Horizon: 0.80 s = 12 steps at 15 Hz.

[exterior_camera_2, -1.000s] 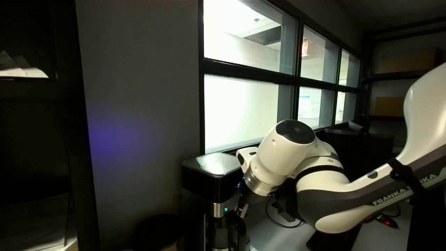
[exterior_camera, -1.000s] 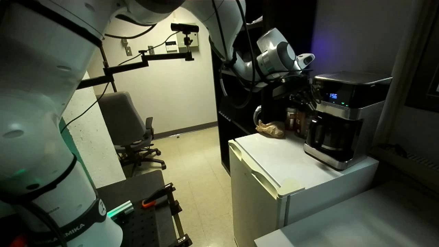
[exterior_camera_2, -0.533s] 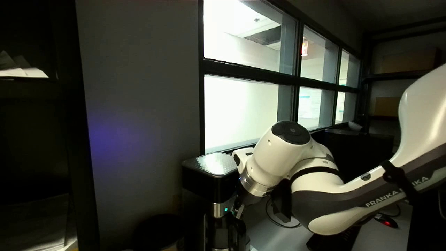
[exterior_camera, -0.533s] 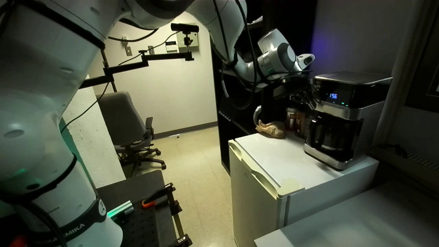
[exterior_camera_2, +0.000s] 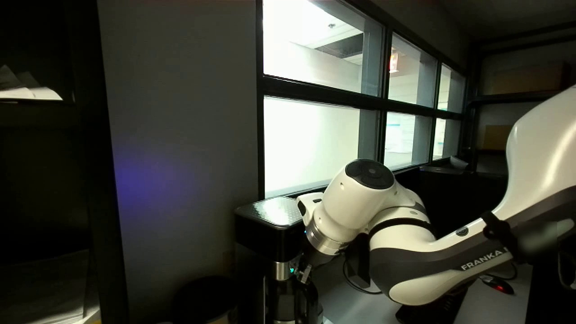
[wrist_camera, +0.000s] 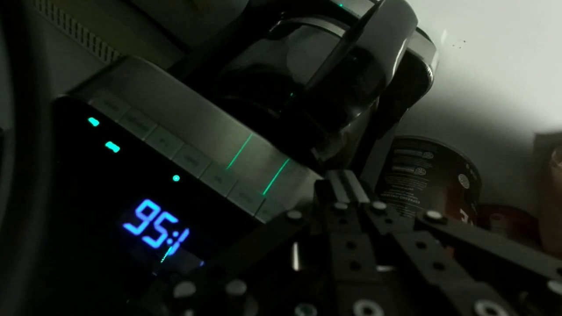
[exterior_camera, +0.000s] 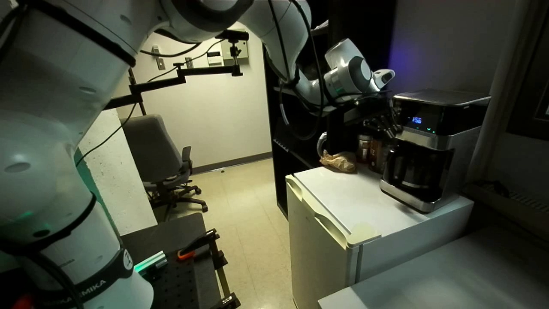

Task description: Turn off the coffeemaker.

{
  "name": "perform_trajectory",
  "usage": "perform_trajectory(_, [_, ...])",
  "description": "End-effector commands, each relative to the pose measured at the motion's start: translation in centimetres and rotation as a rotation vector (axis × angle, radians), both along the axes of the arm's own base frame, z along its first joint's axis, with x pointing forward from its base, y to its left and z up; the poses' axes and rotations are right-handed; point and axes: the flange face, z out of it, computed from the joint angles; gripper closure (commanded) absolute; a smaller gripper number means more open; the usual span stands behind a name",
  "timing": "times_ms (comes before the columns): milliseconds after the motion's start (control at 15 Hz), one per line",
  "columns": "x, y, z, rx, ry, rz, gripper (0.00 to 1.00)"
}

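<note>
The coffeemaker (exterior_camera: 465,143), boxy black and silver, stands on the white cabinet (exterior_camera: 343,193). It also shows in an exterior view (exterior_camera_2: 265,236) and in the wrist view (wrist_camera: 197,114). Its clock display (wrist_camera: 156,228) and several green lights are lit, and a row of buttons (wrist_camera: 191,160) runs along the silver strip. The dark carafe (wrist_camera: 347,83) sits in it. My gripper (wrist_camera: 347,188) is shut and empty, its tips beside the end of the button strip. It also shows in both exterior views (exterior_camera: 393,131) (exterior_camera_2: 305,273), at the coffeemaker's front. I cannot tell whether it touches.
A dark can (wrist_camera: 428,177) stands beside the coffeemaker; jars (exterior_camera: 364,148) and a crumpled brown paper bag (exterior_camera: 339,162) are behind on the cabinet. A white table (exterior_camera: 450,270) is at the front right. A dark shelf (exterior_camera: 300,141) stands behind the arm.
The arm has shifted slightly toward the coffeemaker, and my gripper's tips have moved closer to its silver strip. The coffeemaker has not moved and its lights stay lit.
</note>
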Motion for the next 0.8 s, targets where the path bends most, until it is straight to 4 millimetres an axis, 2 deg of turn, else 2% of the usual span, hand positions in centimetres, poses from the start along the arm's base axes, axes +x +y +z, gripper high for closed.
perform_trajectory(0, [0.88, 0.6, 0.03, -0.003, 0.002, 0.012, 1.0])
perform_trajectory(733, [0.91, 1.25, -0.01, -0.01, 0.0, 0.028, 1.0])
